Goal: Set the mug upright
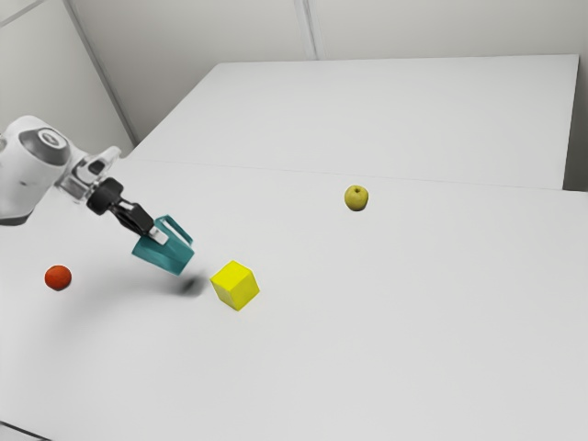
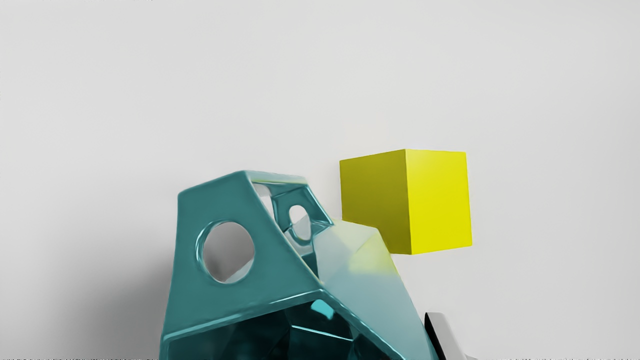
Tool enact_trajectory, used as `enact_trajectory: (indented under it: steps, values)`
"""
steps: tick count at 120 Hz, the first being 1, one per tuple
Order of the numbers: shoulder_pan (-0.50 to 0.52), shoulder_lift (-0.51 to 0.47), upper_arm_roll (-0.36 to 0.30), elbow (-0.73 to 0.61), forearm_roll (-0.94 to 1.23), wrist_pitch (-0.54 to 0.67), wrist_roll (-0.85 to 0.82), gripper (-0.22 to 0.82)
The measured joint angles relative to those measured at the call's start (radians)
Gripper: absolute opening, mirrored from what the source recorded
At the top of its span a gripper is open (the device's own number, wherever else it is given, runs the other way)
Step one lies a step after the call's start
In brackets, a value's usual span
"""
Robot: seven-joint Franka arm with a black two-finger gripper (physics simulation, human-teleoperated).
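Observation:
The teal mug (image 1: 173, 254) hangs tilted above the table in the exterior view, its handle at the upper right and a shadow on the table below. My gripper (image 1: 156, 235) is shut on it and reaches down to it from the exterior view's upper left. In the wrist view the mug (image 2: 215, 300) has its dark open mouth facing my hand. One of the gripper's fingertips (image 2: 444, 336) rests along the mug's pale outer wall; the other is hidden by the mug.
A yellow cube (image 1: 235, 286) sits on the table (image 1: 413, 322) close by the mug, toward the exterior view's right. A red ball (image 1: 58, 277) lies at the exterior view's left. Farther off is a yellow-green apple (image 1: 356, 197).

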Motion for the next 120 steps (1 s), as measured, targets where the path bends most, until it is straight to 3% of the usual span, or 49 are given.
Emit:
enact_trajectory:
  steps: [32, 47, 63, 120]
  values:
    - [-0.125, -0.051, 0.02, 0.002, 0.194, 0.078, -0.115, -0.18]
    - [-0.217, -0.068, 0.077, 0.001, 0.272, 0.11, -0.176, -0.18]
    - [-0.278, -0.086, 0.09, 0.001, 0.369, 0.138, -0.248, -0.18]
    - [-0.37, -0.147, 0.077, -0.105, 0.627, 0.284, -0.511, -0.18]
